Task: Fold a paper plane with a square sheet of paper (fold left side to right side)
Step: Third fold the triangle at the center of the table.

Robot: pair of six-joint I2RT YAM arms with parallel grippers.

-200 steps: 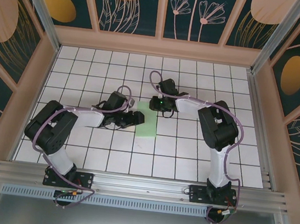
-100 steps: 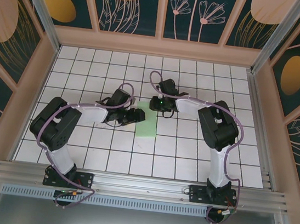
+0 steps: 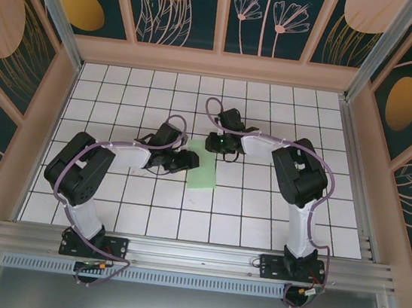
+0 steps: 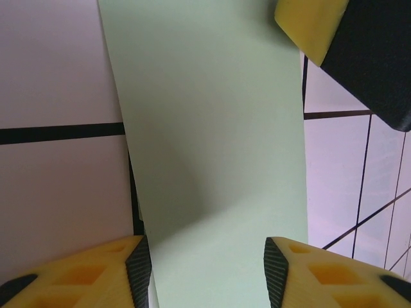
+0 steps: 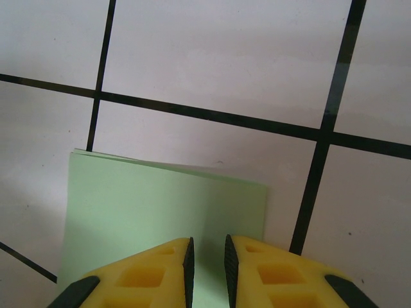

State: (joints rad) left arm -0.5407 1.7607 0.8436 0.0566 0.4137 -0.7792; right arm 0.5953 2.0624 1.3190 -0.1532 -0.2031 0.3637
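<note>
The square sheet of paper (image 3: pixel 205 175) lies flat on the tiled floor, light green and doubled over into a narrow upright rectangle. My left gripper (image 3: pixel 185 159) reaches in from the left over its upper left part. In the left wrist view the paper (image 4: pixel 205 128) runs between and beneath the open left gripper (image 4: pixel 205 256), whose pads stand at either long edge. My right gripper (image 3: pixel 220 147) is at the sheet's far right corner. In the right wrist view its jaws (image 5: pixel 208 256) stand a narrow slit apart over the paper (image 5: pixel 148 205), holding nothing.
White floor tiles (image 3: pixel 260 207) with black lines surround the sheet. Peach-framed walls (image 3: pixel 218 64) close in the back and both sides. A metal rail (image 3: pixel 193 255) carries both arm bases at the near edge. The right gripper's yellow fingertip (image 4: pixel 308 25) shows in the left wrist view.
The left arm has slid right, bringing its gripper onto the sheet's left edge, and its jaws have narrowed. The right arm and the paper have stayed put.
</note>
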